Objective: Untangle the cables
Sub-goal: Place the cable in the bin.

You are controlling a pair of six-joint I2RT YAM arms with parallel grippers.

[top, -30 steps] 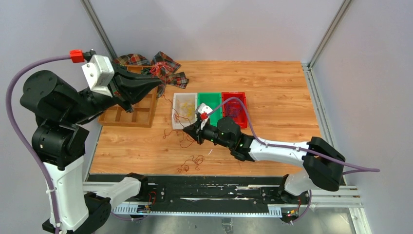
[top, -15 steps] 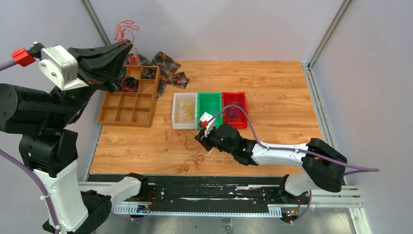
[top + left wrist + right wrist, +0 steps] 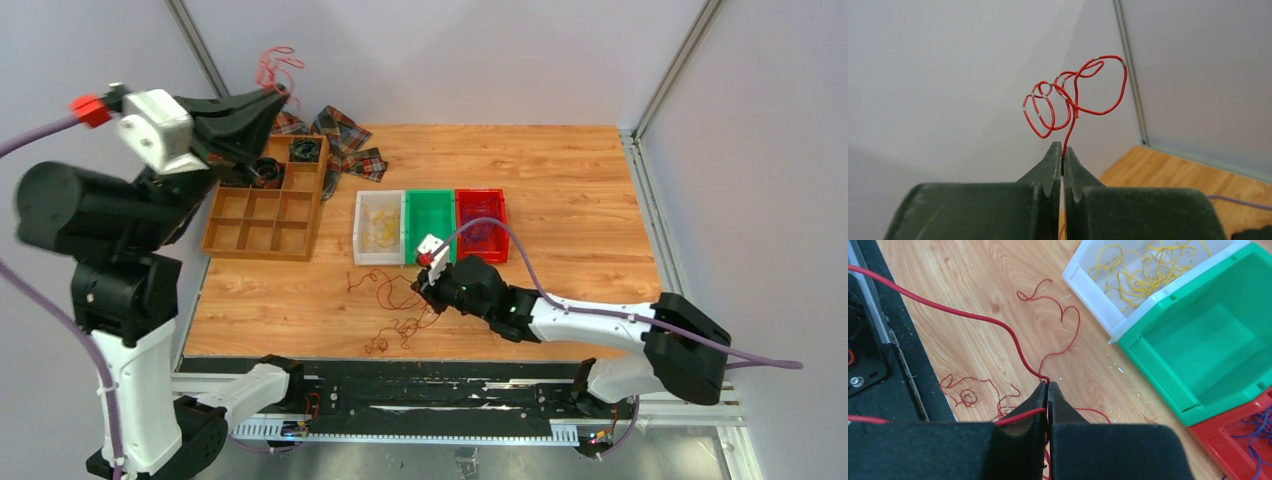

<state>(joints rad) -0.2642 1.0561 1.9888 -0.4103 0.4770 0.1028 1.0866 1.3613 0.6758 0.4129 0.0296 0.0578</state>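
The cables are thin red wires. One looped end (image 3: 1073,95) stands above my left gripper (image 3: 1063,147), which is shut on it and raised high at the far left (image 3: 283,95). My right gripper (image 3: 1048,386) is shut on a red wire just above the table (image 3: 420,290). From its tips a strand (image 3: 948,310) runs off toward the view's upper left. Loose red wires (image 3: 385,290) lie left of that gripper, and a small clump (image 3: 395,335) lies near the front edge.
Beyond the right gripper stand three bins: a white bin (image 3: 362,232) with yellow wires, a bare green bin (image 3: 431,222) and a red bin (image 3: 500,215) with purple wires. A wooden compartment tray (image 3: 265,215) holds black rolls. Plaid cloth (image 3: 345,140) lies behind it.
My left arm has swung up and back from over the tray to high at the far left, taking the red wire along. The right gripper has slid nearer and slightly right, still shut.
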